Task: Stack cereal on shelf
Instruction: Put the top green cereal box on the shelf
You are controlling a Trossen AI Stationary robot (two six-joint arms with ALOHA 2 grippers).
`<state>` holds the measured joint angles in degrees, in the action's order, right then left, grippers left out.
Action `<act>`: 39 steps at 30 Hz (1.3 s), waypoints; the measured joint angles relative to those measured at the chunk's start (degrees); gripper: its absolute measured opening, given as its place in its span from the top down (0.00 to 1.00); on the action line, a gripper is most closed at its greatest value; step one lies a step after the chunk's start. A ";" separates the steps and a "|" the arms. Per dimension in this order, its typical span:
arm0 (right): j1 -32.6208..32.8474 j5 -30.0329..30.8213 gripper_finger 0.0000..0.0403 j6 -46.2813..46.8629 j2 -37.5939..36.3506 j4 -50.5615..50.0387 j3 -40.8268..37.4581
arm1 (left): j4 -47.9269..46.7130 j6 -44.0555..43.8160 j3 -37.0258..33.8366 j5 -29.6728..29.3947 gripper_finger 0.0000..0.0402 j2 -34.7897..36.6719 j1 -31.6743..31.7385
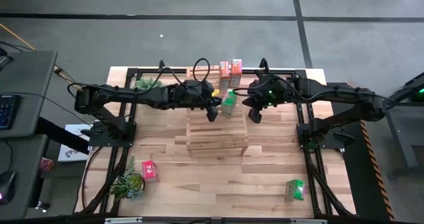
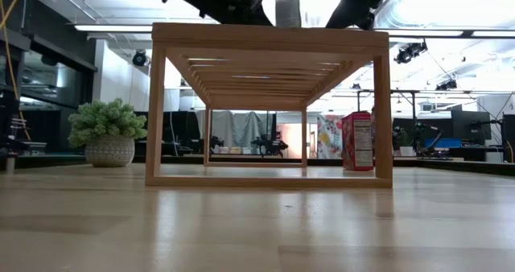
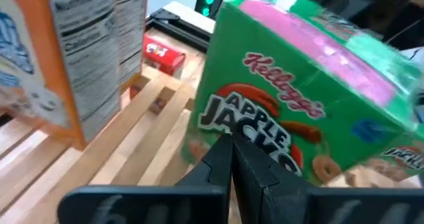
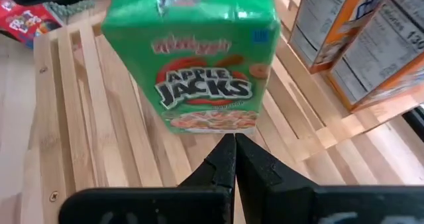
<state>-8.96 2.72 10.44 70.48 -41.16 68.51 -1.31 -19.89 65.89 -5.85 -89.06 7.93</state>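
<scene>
A large light-wood slatted rectangular rack (image 1: 217, 132) is seen from above at the middle of a plywood tabletop (image 1: 218, 184), with both dark arms reaching over its far end. A small green Apple Jacks cereal box (image 1: 228, 102) stands on the slats there, between the two grippers, and two small orange cereal boxes (image 1: 231, 68) stand upright just behind it at the rack's far edge. The left gripper (image 1: 212, 111) is held just beside the green box on one side, the right gripper (image 1: 256, 112) near it on the other. In each wrist view that arm's own two dark fingers are pressed together with nothing between them, the left pair (image 3: 233, 159) and the right pair (image 4: 232, 159) both pointed at the box's printed face; neither is seen touching it. In the left wrist view the box looks tilted, though this may be the camera's angle. A red box (image 1: 150, 170) lies on the tabletop near a green potted plant (image 1: 129, 183), a second green box (image 1: 295, 189) stands near the front right, and a red box (image 2: 357, 141) is seen beyond the rack from table height. The step in hand is judged to be the seating of the green box beside the orange ones. The next move would call for a gentle nudge to square it, then a reach for a box not yet on the rack.
</scene>
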 joint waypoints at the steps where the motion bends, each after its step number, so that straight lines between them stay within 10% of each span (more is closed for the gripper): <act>1: 0.09 -0.02 1.00 0.03 0.21 0.19 0.00 | -0.53 0.05 0.00 0.00 1.00 0.00 0.20; 39: -3.45 -1.04 1.00 3.02 2.89 2.05 0.00 | 7.09 -9.92 1.02 -1.70 1.00 -5.14 -1.58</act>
<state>-12.41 1.68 13.45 73.36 -39.11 68.51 5.78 -29.81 66.91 -7.55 -94.19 6.35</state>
